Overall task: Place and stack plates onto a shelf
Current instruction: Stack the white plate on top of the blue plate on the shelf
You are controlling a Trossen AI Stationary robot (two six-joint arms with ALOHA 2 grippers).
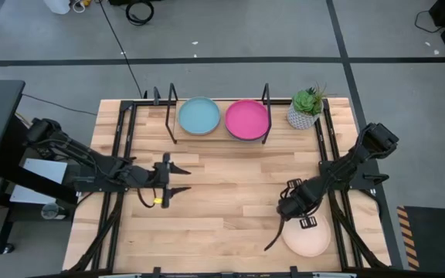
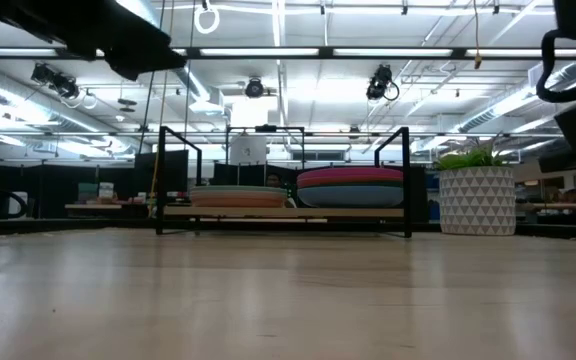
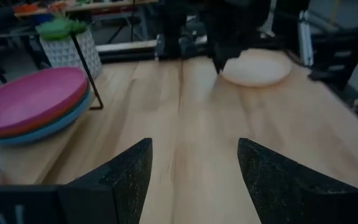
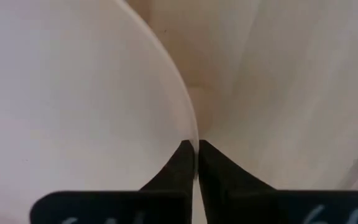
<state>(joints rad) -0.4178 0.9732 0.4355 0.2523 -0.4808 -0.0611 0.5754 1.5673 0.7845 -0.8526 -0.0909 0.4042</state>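
2 plate stacks (image 1: pixel 222 119) on shelf (image 1: pixel 168 116), 1 cream plate (image 1: pixel 309 238) apart.

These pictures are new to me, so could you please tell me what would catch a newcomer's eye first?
The brightest things are the magenta plate and the light blue plate, each topping a stack, side by side on the shelf at the table's far edge, beside a small potted plant. Near the front right corner, the right claw is shut on the rim of a cream plate. The left claw hovers open, mid-table on the left.
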